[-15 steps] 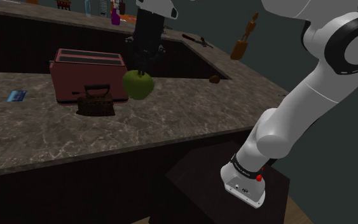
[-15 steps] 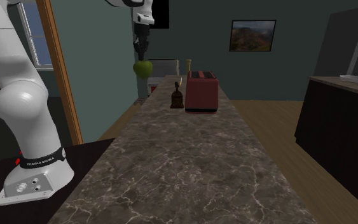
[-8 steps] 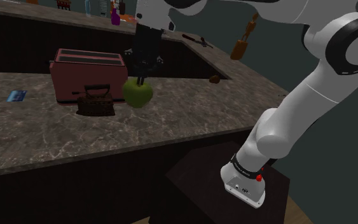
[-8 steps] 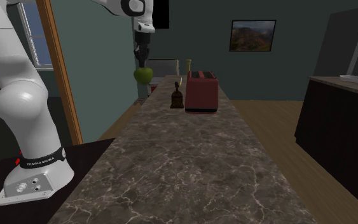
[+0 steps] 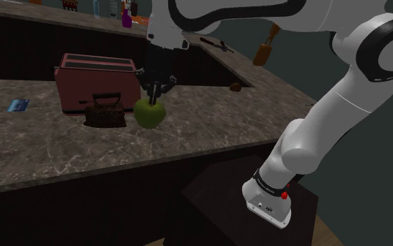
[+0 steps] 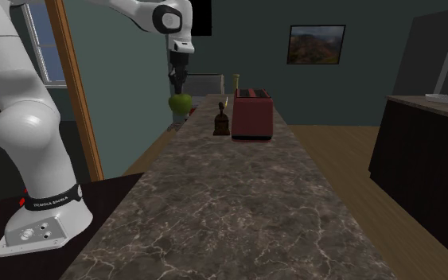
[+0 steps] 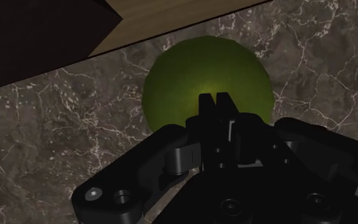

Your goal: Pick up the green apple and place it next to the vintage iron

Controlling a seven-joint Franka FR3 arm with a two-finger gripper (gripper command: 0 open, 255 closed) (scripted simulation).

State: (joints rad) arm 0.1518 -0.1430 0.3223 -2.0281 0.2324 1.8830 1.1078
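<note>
Green apple [image 5: 149, 112] pinched at its top by the closed end effector [image 5: 154, 92], low over desk [image 5: 188, 143], at 3 o'clock of iron [image 5: 105, 112] in shoulder view. Carry looks done; lowering and release remain.

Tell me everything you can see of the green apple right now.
The green apple is round, smooth, dull olive-green, whole. The gripper pinches its top from above, fingers nearly together. It is just beside the dark iron, apart from it, low at the marbled counter; it is not yet touching the surface.
</note>
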